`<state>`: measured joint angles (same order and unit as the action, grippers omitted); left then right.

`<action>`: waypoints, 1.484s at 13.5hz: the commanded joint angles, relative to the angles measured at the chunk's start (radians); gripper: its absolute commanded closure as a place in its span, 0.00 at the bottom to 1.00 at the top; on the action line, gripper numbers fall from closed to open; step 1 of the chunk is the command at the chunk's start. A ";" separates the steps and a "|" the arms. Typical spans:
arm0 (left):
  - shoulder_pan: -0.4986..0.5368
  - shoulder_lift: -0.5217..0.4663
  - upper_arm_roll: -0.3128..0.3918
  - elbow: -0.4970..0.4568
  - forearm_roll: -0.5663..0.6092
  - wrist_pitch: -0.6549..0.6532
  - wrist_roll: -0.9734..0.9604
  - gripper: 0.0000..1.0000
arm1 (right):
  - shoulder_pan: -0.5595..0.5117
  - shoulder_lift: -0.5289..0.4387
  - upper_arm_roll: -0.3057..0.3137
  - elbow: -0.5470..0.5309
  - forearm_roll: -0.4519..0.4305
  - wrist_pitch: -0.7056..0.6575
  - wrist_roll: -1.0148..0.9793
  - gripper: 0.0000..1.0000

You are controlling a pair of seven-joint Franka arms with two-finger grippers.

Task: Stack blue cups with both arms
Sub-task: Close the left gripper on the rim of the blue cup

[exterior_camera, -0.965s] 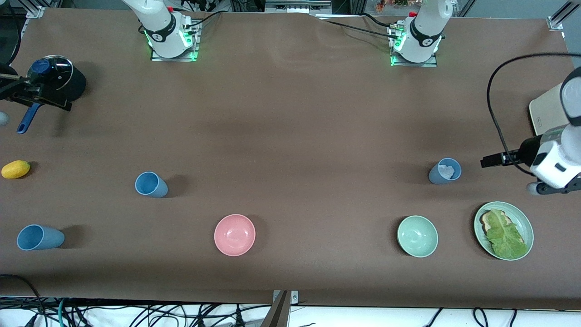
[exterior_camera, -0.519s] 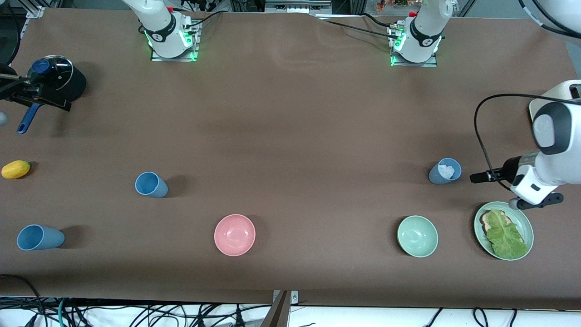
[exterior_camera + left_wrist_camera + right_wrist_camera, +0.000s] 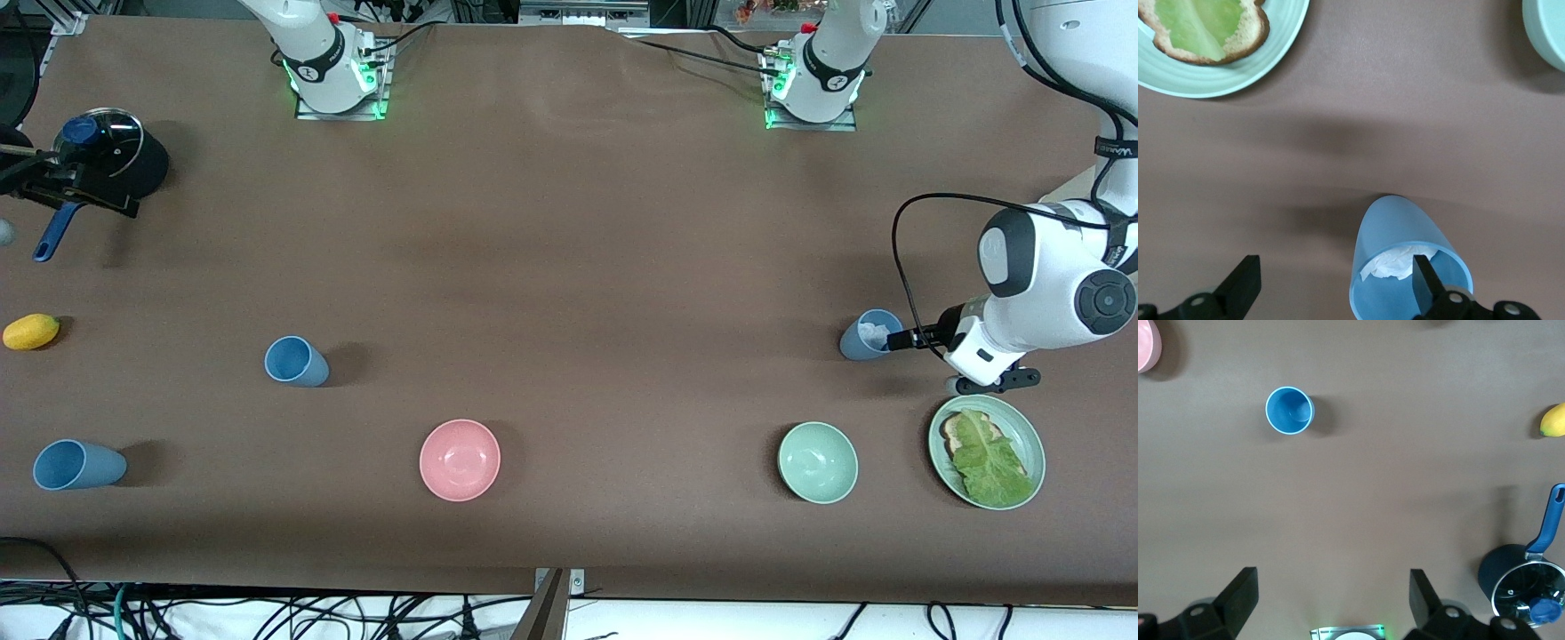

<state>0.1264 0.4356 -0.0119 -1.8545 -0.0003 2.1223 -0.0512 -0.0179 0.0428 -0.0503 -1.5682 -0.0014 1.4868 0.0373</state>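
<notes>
Clock directions as read on the front view, table centre as dial.

At about 3 o'clock, standing upright: dull grey-blue tapered plastic tumbler point(image 3: 869, 334) with crumpled white paper point(image 3: 1395, 261) inside. At 5 o'clock from it, round pale green plate point(image 3: 1034, 444) with toast and lettuce; at 7 o'clock from it, pale green bowl point(image 3: 818, 462).

Left gripper point(image 3: 1335, 261) low over the table just beside this tumbler, spread wide, holding nothing, one finger point(image 3: 1423, 277) above the rim.

At about 8 o'clock: bright blue plastic tumbler point(image 3: 296, 361). Nearer to the front camera and closer to the right arm's end: another blue plastic tumbler point(image 3: 76, 465). All three well apart, not stacked.

Right gripper point(image 3: 1333, 587) high over the right arm's end near the black lidded pot point(image 3: 111, 156), spread wide, holding nothing.
</notes>
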 commanded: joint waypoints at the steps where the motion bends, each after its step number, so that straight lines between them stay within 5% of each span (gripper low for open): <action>1: -0.001 -0.035 -0.003 -0.054 0.029 0.028 0.011 0.00 | -0.010 0.012 0.003 0.031 0.018 -0.008 -0.011 0.00; 3: -0.002 -0.029 -0.005 -0.063 0.029 0.031 0.011 0.00 | -0.010 0.012 0.003 0.031 0.018 -0.008 -0.011 0.00; 5: -0.002 -0.026 -0.005 -0.063 0.029 0.031 0.011 0.14 | -0.011 0.012 0.003 0.031 0.018 -0.008 -0.011 0.00; 11: -0.004 -0.003 -0.011 -0.048 0.014 0.033 -0.013 1.00 | -0.011 0.012 0.003 0.031 0.018 -0.008 -0.011 0.00; 20: -0.004 -0.006 -0.016 -0.026 -0.003 0.027 -0.056 1.00 | -0.016 0.012 0.003 0.031 0.026 -0.008 -0.011 0.00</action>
<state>0.1254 0.4368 -0.0262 -1.8857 -0.0030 2.1487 -0.0951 -0.0240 0.0428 -0.0504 -1.5680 0.0053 1.4868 0.0373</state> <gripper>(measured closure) 0.996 0.000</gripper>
